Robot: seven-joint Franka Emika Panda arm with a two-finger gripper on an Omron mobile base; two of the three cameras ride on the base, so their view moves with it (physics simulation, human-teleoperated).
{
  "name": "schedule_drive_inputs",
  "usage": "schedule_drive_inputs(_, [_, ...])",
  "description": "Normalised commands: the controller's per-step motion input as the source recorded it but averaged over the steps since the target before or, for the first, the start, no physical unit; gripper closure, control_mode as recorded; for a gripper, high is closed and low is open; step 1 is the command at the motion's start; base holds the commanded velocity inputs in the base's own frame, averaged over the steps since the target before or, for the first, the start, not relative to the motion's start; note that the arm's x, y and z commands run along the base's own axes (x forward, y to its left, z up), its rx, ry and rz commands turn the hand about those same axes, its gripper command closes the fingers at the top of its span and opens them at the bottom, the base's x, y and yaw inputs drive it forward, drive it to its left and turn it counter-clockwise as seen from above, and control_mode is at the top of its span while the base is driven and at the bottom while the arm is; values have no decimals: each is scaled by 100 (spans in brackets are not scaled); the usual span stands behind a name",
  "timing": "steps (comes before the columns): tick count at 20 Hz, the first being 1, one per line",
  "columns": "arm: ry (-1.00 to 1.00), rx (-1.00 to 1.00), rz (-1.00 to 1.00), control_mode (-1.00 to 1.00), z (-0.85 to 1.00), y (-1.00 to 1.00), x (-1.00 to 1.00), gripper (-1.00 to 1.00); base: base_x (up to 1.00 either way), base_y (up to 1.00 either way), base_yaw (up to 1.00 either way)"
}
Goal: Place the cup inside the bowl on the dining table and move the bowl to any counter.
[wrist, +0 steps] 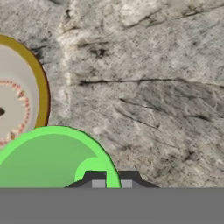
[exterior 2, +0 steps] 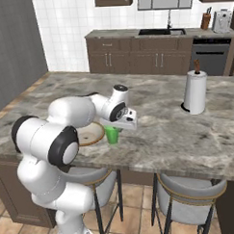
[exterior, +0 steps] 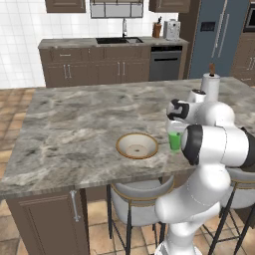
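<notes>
The gripper [exterior 2: 120,124] hangs over the green cup [exterior 2: 111,134], which stands on the dining table [exterior 2: 158,131] just beside the bowl [exterior: 137,145]; I cannot tell if the fingers [wrist: 98,180] grip its rim; seemingly positioned for lifting it across.

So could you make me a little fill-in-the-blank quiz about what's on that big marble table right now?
1. The cup under the gripper is bright ____.
2. The bowl has a cream inside and a ____ rim.
3. The cup stands ____ the bowl, on the dining table, not inside it.
4. The white paper towel roll stands ____ on the table.

Missing words: green; brown; beside; upright
</notes>
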Motion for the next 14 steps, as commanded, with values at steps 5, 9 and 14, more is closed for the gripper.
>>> schedule_drive_inputs(5, [-5, 7, -9, -100, 13, 21, 3, 100, 0, 0, 0])
schedule_drive_inputs(9, [-2, 4, -9, -100, 11, 29, 0, 100, 0, 0, 0])
schedule_drive_inputs(14, [0, 0, -9, -100, 10, 38, 0, 100, 0, 0, 0])
